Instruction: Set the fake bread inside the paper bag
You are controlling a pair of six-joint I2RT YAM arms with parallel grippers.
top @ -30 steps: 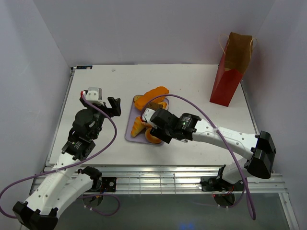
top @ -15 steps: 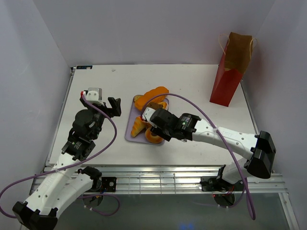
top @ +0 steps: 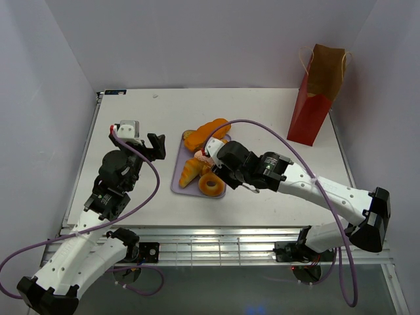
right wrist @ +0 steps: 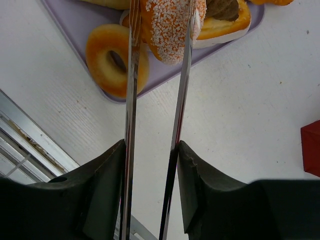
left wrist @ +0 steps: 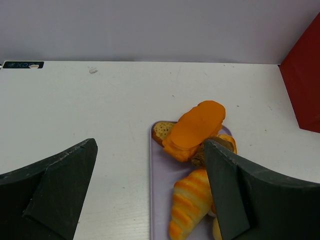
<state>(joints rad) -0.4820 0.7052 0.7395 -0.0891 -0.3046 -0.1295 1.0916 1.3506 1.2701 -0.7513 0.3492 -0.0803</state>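
My right claw (right wrist: 150,155) clamps the tongs (right wrist: 182,95), which pinch the pink donut (right wrist: 170,27) over the tray (right wrist: 75,20); my left claw (left wrist: 150,187) stands apart.

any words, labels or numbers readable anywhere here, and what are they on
On the label, a dark strip at the table's far left edge: light characters, too blurred to read.
On the paper bag: no print shows.
On the tongs, bread and tray: none.

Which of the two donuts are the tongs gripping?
The sprinkle-covered donut, pinched in the tongs; the plain tan ring donut lies flat on the lavender tray.
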